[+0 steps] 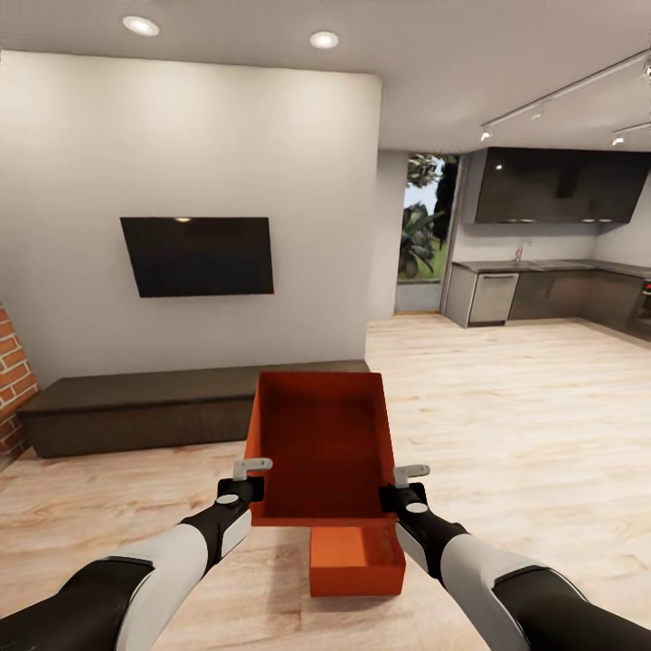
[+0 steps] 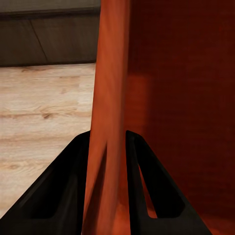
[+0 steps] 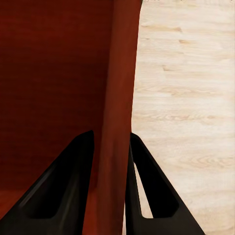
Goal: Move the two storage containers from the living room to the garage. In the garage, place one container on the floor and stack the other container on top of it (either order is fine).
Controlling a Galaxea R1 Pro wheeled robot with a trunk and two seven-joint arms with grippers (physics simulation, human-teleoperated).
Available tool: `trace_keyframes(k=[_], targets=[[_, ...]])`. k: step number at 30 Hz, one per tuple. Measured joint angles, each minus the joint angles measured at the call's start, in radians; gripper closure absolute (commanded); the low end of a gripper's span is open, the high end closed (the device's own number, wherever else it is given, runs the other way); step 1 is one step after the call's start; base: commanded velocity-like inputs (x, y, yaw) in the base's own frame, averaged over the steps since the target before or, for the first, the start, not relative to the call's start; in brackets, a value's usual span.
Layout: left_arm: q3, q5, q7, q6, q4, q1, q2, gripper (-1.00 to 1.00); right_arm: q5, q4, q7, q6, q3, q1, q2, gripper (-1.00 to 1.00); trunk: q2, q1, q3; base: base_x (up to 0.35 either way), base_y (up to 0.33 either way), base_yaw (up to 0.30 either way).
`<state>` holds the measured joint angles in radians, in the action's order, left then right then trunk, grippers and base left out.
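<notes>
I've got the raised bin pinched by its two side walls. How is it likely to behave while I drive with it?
The raised container probably flexes: each gripper, left and right, clamps only a thin wall. It looks empty, so likely light. Both grips sit near its close end, so the far end may sag or pitch. The second container sits on the wood floor just below.

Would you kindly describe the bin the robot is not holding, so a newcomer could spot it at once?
Start at the black TV and the low cabinet beneath it, then come down the wood floor toward the robot. The second bin sits there on the planks, between the forearms. Unlike the held bin, gripped on both side walls, it lies lower, partly hidden and untouched.
</notes>
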<state>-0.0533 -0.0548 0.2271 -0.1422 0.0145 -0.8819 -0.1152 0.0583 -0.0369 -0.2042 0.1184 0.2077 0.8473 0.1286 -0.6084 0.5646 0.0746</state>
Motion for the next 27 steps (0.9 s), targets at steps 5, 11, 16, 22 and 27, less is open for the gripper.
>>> trace_keyframes(k=[5, 11, 16, 22, 27], targets=[[0.0, 0.0, -0.001, 0.0, 0.0, 0.0, 0.0, 1.0, 0.0, 0.0, -0.001, 0.0, 0.0, 0.0, 0.0, 1.0, 0.0, 0.0, -0.008, 0.0, 0.0, 0.0], [0.0, 0.0, 0.0, 0.0, 0.0, 0.0, 0.0, 1.0, 0.0, 0.0, 0.0, 0.0, 0.0, 0.0, 0.0, 1.0, 0.0, 0.0, -0.018, 0.0, 0.0, 0.0], [0.0, 0.0, 0.0, 0.0, 0.0, 0.0, 0.0, 1.0, 0.0, 0.0, 0.0, 0.0, 0.0, 0.0, 0.0, 1.0, 0.0, 0.0, -0.025, 0.0, 0.0, 0.0], [0.0, 0.0, -0.001, 0.0, 0.0, 0.0, 0.0, 1.0, 0.0, 0.0, -0.001, 0.0, 0.0, 0.0, 0.0, 1.0, 0.0, 0.0, -0.035, 0.0, 0.0, 0.0], [0.0, 0.0, -0.001, 0.0, 0.0, 0.0, 0.0, 1.0, 0.0, 0.0, 0.0, 0.0, 0.0, 0.0, 0.0, 1.0, 0.0, 0.0, -0.043, 0.0, 0.0, 0.0]])
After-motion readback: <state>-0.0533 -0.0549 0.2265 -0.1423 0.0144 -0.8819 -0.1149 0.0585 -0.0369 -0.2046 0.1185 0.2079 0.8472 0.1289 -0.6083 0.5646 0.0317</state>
